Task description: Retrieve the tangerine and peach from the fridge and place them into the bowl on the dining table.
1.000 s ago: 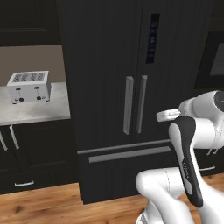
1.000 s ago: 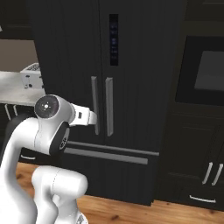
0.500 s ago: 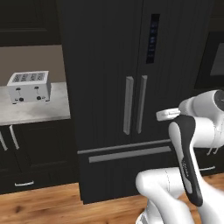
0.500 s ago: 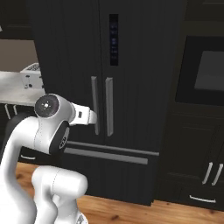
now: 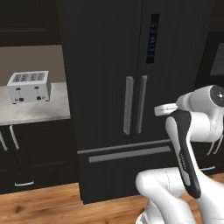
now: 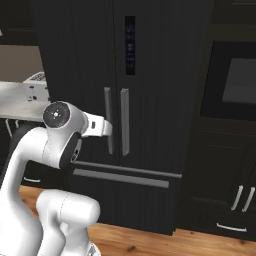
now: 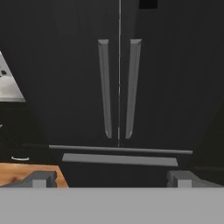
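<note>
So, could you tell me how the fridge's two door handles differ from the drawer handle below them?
The door handles stand upright as a pair either side of the centre seam of the fridge; the drawer handle is a single bar lying level across the bottom drawer. The door handles are narrow; the drawer handle is broader. All are plain grey bars on black fronts, and the doors and drawer are shut.

Ahead of my pincer (image 7: pixel 111 178), the fridge (image 7: pixel 118 65) stands closed, its interior hidden. Its top and sides run past the hand view's edges. My fingertips (image 7: pixel 41 178) show only as stubs. Left of my pincer, the toaster (image 6: pixel 36 86) is cut off.
</note>
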Robot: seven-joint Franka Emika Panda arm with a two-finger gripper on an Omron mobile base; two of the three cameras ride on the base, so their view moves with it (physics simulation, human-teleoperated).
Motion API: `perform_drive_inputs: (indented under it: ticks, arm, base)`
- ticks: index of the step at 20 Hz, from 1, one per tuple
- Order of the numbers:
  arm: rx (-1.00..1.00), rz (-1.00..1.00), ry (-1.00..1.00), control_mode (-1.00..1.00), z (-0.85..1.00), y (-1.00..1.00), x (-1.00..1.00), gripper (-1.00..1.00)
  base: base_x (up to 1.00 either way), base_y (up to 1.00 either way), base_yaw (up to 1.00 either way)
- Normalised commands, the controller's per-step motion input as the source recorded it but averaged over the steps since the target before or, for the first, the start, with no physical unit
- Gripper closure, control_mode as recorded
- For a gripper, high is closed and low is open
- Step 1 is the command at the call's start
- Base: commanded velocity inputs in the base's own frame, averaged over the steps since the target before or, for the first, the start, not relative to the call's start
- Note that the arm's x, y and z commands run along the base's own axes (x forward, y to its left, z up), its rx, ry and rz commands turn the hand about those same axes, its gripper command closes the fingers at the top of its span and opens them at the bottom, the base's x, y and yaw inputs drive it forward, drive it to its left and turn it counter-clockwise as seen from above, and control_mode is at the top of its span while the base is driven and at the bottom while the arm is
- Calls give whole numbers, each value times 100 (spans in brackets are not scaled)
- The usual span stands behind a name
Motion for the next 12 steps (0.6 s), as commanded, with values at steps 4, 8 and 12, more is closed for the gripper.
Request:
perform_drive_inputs:
  ticks: [4, 8, 12]
  arm:
    - [0, 0, 0, -100, 14, 0, 25, -100]
    - [0, 0, 0, -100, 16, 0, 20, -100]
    - [0, 0, 0, -100, 9, -11, 31, -100]
  base:
    - [0, 0, 0]
    - [0, 0, 0]
    - [0, 0, 0]
